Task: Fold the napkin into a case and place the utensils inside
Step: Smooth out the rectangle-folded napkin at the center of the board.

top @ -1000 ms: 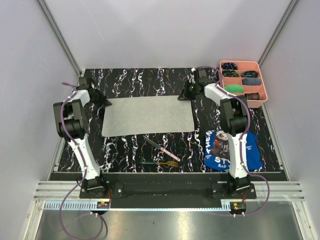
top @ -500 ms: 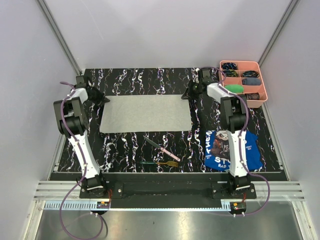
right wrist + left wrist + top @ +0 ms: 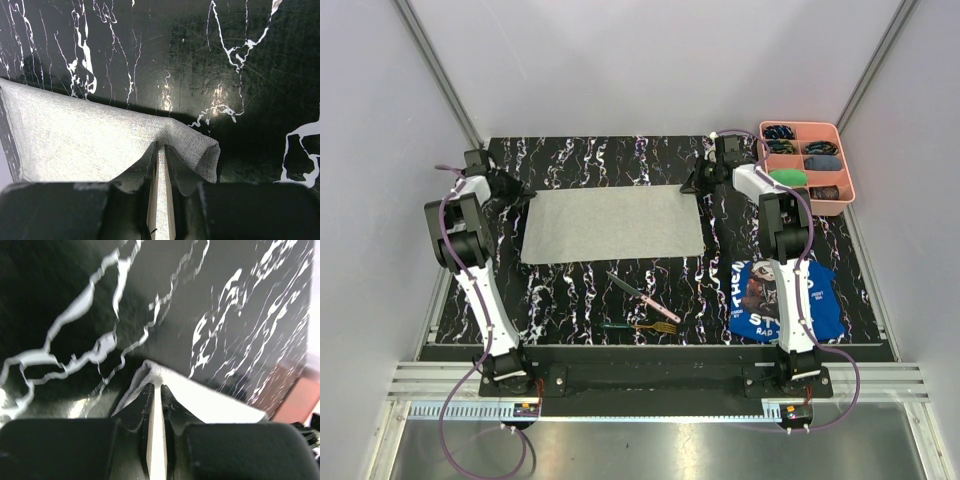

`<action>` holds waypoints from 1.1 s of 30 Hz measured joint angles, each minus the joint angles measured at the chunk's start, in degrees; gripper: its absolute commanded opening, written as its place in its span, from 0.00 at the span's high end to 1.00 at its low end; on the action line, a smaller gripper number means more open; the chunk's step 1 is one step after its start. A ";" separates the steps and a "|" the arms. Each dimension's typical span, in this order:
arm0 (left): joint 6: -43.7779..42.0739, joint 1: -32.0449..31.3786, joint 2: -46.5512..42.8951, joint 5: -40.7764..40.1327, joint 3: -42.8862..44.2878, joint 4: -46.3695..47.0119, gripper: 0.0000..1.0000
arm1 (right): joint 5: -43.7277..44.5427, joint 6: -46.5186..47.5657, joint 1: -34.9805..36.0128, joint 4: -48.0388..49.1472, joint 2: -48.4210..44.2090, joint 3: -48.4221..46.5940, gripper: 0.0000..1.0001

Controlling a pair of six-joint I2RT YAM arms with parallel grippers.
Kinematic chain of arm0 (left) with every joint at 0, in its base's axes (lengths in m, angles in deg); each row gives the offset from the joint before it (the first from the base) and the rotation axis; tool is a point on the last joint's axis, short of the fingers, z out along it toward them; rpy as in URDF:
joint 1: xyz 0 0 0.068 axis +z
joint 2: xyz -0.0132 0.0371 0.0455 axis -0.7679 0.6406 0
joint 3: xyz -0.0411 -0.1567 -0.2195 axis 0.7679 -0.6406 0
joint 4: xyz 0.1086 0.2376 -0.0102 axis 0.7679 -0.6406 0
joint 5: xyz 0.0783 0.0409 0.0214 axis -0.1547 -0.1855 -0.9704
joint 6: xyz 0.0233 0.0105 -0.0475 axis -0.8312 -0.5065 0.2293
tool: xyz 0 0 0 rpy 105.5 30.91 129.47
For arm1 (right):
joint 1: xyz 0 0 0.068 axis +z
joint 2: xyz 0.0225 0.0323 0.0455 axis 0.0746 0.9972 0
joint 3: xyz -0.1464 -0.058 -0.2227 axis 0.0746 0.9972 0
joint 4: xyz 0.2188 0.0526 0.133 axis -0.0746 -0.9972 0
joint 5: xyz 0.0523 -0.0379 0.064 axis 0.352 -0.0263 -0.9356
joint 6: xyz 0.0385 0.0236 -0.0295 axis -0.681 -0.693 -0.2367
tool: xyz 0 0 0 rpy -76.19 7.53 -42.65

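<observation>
The napkin (image 3: pixel 612 224) has slid slightly toward the far wall (image 3: pixel 650 70) and lies flat on the black, white-veined tabletop (image 3: pixel 620 160). The left gripper (image 3: pixel 155 387) and right gripper (image 3: pixel 160 145) each pinch one of its far corners. Pale walls enclose the table.

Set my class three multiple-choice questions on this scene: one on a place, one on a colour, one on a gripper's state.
1. The fork lies: A on the napkin; B on the bare table, nearer the arms' bases; C in a gripper.
2. The handle of the knife is: A pink; B green; C blue.
3. The right gripper is: A wide open; B holding the fork; C shut on a napkin corner.
Answers: 1 B, it rests on marbled tabletop; 2 A, pink shows beside the dark blade; 3 C, cloth sits pinched between its jaws.
</observation>
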 measured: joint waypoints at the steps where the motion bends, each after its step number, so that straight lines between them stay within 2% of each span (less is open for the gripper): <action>1: 0.42 0.22 0.50 0.20 0.55 0.26 0.87 | -0.09 -0.07 0.00 0.02 0.00 0.00 0.82; 5: 2.97 0.76 2.82 1.14 2.27 1.01 0.87 | -0.15 -0.20 0.00 0.04 0.00 0.00 0.82; 9: 4.42 0.90 4.42 1.88 4.68 0.90 0.87 | -0.15 -0.28 0.00 -0.52 0.00 -0.39 0.78; 10: 4.48 0.90 4.50 1.86 4.96 0.63 0.85 | -0.15 -0.26 0.00 -1.22 0.02 -0.87 0.73; 11: 4.33 0.90 4.50 1.77 5.16 0.11 0.80 | -0.09 -0.15 0.00 -2.75 0.02 -1.97 0.65; 14: 3.21 0.74 3.76 1.05 5.05 -0.92 0.70 | 0.92 0.79 0.00 -6.23 -0.37 -4.79 0.53; 15: 2.54 0.61 2.78 0.33 4.55 -1.38 0.68 | 1.99 1.29 0.00 -7.69 -0.92 -5.11 0.43; 18: 0.48 -0.24 -4.87 -2.91 -1.51 -3.45 0.67 | 5.79 3.32 0.02 -13.60 -4.81 -4.24 0.34; 22: -1.51 -2.67 -20.87 -6.51 -11.43 -4.63 0.67 | 9.81 5.44 0.11 -20.04 -11.19 -1.51 0.31; 27: -1.51 -12.92 -42.49 -7.96 -24.57 -2.29 0.66 | 15.63 7.39 1.31 -23.89 -15.04 3.50 0.31; 30: -1.73 -19.50 -48.85 -7.89 -30.01 -1.86 0.66 | 18.62 8.09 2.86 -25.05 -15.02 6.36 0.31; 33: -2.43 -22.56 -52.54 -7.89 -34.91 -2.58 0.66 | 22.05 8.68 5.07 -26.01 -14.99 7.43 0.31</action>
